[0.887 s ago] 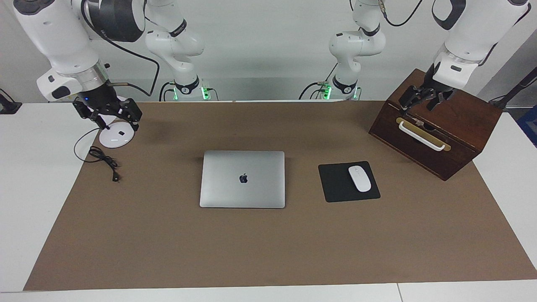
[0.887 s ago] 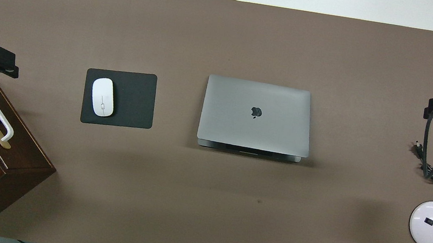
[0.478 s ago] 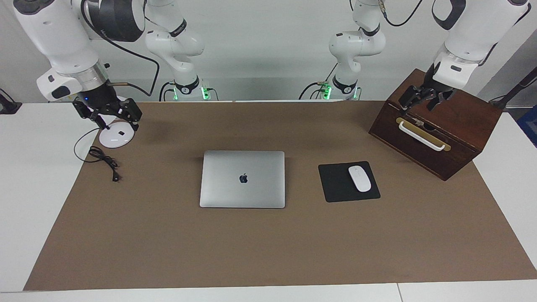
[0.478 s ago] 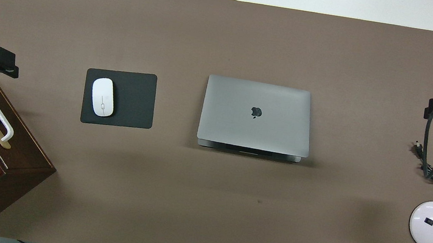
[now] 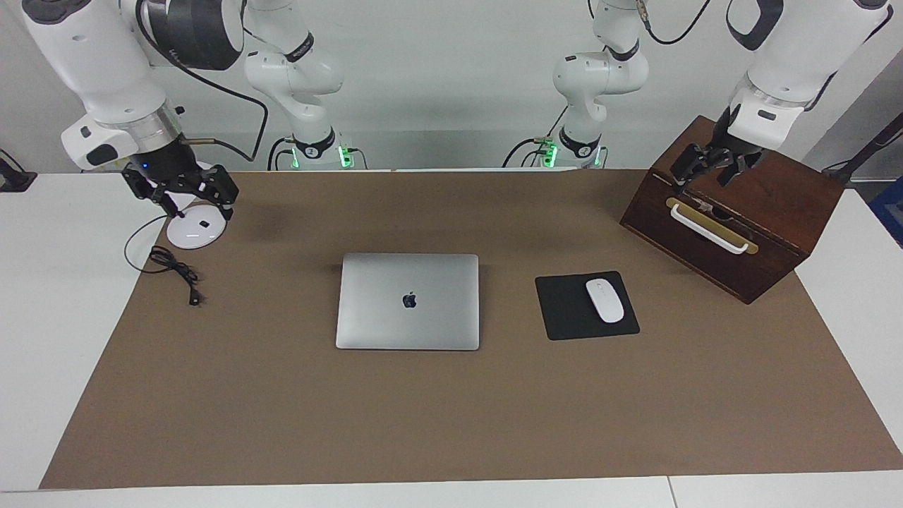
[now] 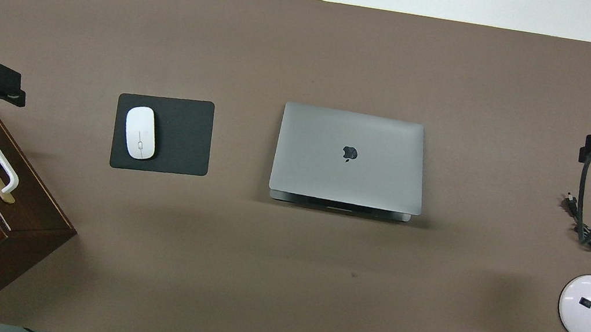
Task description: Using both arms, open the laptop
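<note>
Your left gripper (image 5: 712,171) hangs over the wooden box (image 5: 769,204), jaws spread, holding nothing. Your right gripper (image 5: 189,197) hangs over the mat near the white lamp's cord, jaws apart, also holding nothing. The laptop (image 5: 408,301) lies shut mid-mat, between the lamp and the black mouse pad (image 5: 564,310) carrying the white mouse (image 5: 604,300).

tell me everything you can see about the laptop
The laptop is slim and silver-grey, metal by its look, with a dark apple logo mid-lid. Its lid is shut and it lies flat on the brown mat, about mid-table, beside the black mouse pad but apart from it. The overhead view shows its opening edge facing the robots. Neither gripper touches it.
</note>
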{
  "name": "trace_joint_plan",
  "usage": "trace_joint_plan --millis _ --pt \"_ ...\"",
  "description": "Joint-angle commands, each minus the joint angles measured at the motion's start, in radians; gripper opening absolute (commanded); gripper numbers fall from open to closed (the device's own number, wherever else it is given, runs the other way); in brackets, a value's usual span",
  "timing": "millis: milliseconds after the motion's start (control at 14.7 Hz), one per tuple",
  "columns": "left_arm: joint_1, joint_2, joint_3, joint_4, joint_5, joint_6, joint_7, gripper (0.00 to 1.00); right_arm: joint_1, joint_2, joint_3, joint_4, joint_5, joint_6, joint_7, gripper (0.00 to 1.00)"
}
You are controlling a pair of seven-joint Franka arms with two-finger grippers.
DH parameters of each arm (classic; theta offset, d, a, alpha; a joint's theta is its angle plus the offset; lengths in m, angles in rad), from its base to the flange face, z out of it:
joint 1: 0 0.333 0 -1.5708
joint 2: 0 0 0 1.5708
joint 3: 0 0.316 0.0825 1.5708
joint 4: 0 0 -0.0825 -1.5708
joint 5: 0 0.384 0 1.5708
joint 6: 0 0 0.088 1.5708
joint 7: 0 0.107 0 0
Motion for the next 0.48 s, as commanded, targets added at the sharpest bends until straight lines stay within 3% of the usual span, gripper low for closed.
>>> trace_joint_plan --millis 0,409 --pt "0.004 -0.030 -0.002 -0.032 0.008 0.005 0.004 1.00 -0.018 -0.022 -0.001 -0.029 0.012 0.024 -0.031 1.00" --pt "0.004 -0.030 -0.004 -0.032 0.008 0.005 0.004 1.00 -0.021 -0.021 -0.001 -0.029 0.012 0.040 -0.028 1.00"
